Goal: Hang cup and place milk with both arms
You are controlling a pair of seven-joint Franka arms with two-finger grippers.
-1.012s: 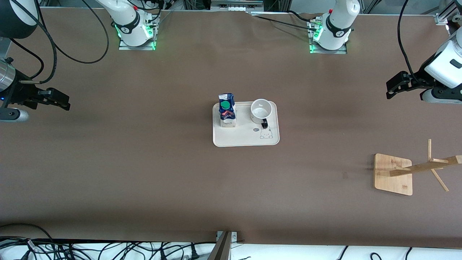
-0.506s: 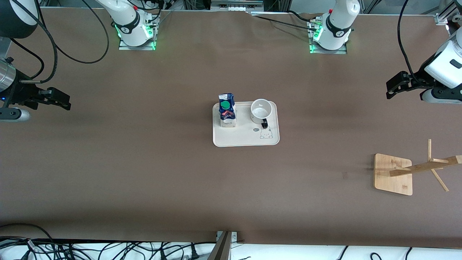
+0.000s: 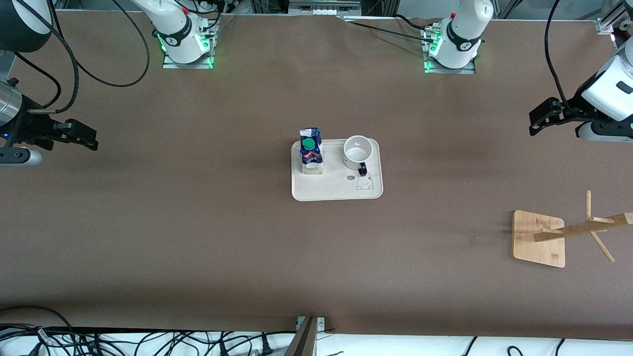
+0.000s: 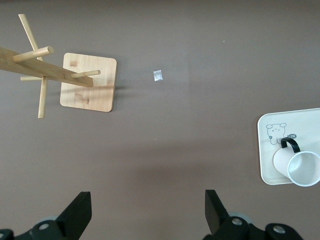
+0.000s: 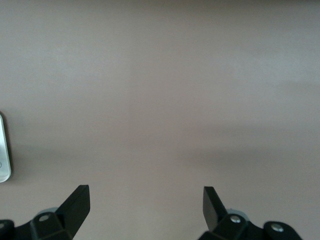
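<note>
Nearest the front camera, toward the left arm's end of the desk (image 3: 198,237), a wooden cup stand (image 3: 568,232) on a square bamboo base, its post and pegs bare. Farther from the camera, mid-desk, a cream tray (image 3: 336,190) with a small bear drawing in one corner. On the tray, the milk (image 3: 311,153) stands upright, green cap on the blue top, at the side toward the right arm's end. Just beside it, toward the left arm's end, the cup (image 3: 357,150) sits upright, mouth open upward, black handle pointing toward the front camera; both on the tray's farther half, not touching each other. Left gripper (image 3: 536,121) hangs in the air over bare desk at the left arm's end, fingers (image 4: 80,212) spread wide, nothing between them; its wrist view takes in stand, tray corner and cup. Right gripper (image 3: 86,138) hangs over bare desk at the right arm's end, well apart from the tray, fingers (image 5: 77,200) likewise spread and empty.
</note>
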